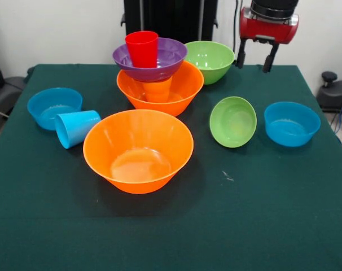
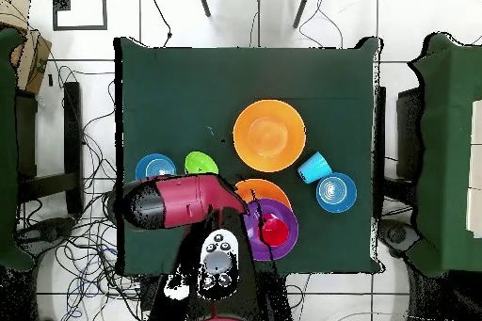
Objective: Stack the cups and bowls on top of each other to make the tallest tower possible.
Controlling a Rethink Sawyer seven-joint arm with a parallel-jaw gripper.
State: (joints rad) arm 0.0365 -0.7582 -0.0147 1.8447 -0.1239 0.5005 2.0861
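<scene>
The tower stands at the back middle: a large orange bowl (image 1: pixel 179 93) (image 2: pixel 256 189) holds an upright orange cup (image 1: pixel 158 90), which carries the purple bowl (image 1: pixel 171 56) (image 2: pixel 287 232) with the red cup (image 1: pixel 141 49) (image 2: pixel 275 232) upright in it. My gripper (image 1: pixel 254 58) hangs open and empty at the far right, just right of the large green bowl (image 1: pixel 209 60). A second large orange bowl (image 1: pixel 138 149) (image 2: pixel 269 135) sits in front of the tower. The light blue cup (image 1: pixel 76 128) (image 2: pixel 314 166) lies on its side beside the left small blue bowl (image 1: pixel 53 107) (image 2: pixel 336 192).
A small green bowl (image 1: pixel 233 121) (image 2: pixel 200 163) rests tilted right of centre, with another small blue bowl (image 1: pixel 292 123) (image 2: pixel 155 167) further right. In the overhead view the red arm (image 2: pixel 179 202) covers the large green bowl. The dark green tablecloth (image 1: pixel 244 226) stretches toward the near edge.
</scene>
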